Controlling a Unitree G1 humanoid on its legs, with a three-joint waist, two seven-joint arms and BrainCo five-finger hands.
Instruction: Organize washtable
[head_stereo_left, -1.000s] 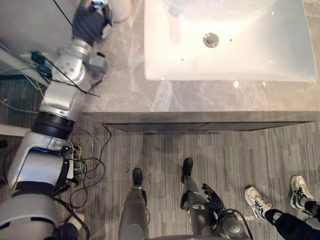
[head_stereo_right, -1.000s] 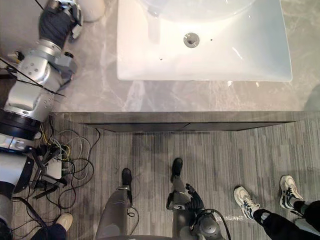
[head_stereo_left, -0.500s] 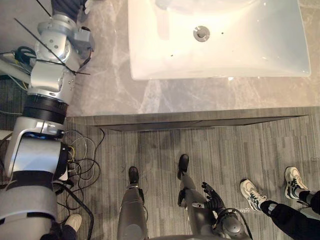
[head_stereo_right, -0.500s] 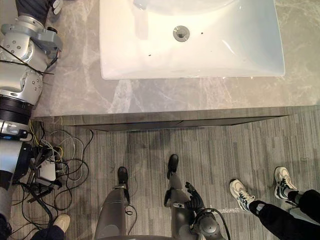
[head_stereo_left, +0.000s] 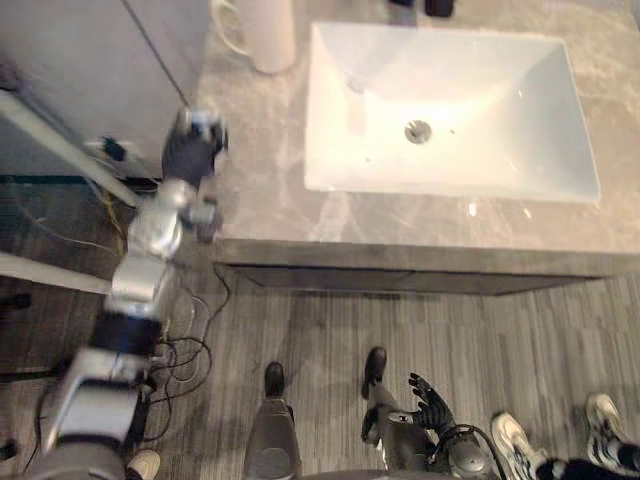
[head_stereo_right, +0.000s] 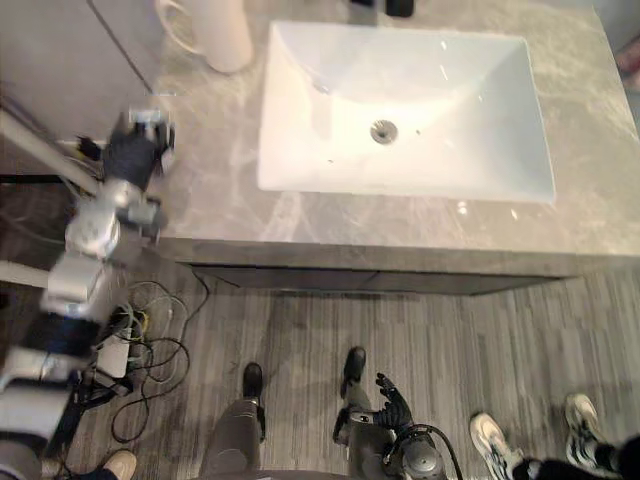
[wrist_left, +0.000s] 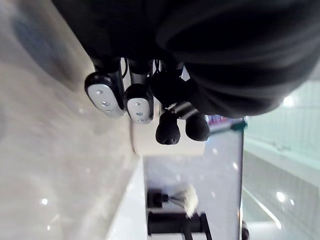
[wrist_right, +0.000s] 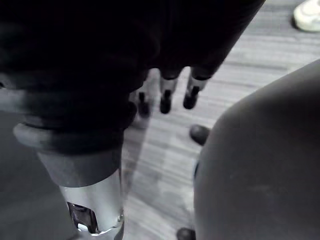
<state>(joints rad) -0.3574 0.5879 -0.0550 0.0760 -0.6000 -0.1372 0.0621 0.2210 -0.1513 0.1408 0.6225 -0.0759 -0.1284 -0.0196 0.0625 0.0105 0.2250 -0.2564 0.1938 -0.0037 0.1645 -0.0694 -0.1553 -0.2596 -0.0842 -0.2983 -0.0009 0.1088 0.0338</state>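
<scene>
Grey marble counter (head_stereo_left: 262, 190) holds a white sink (head_stereo_left: 500, 125); left hand (head_stereo_left: 190, 150) curled empty, right hand (head_stereo_left: 430, 405) relaxed.

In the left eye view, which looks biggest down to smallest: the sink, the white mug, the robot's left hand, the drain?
1. sink
2 and 3. white mug and left hand: about alike, and the mug is cut off by the picture's edge, so I won't rank them.
4. drain
</scene>
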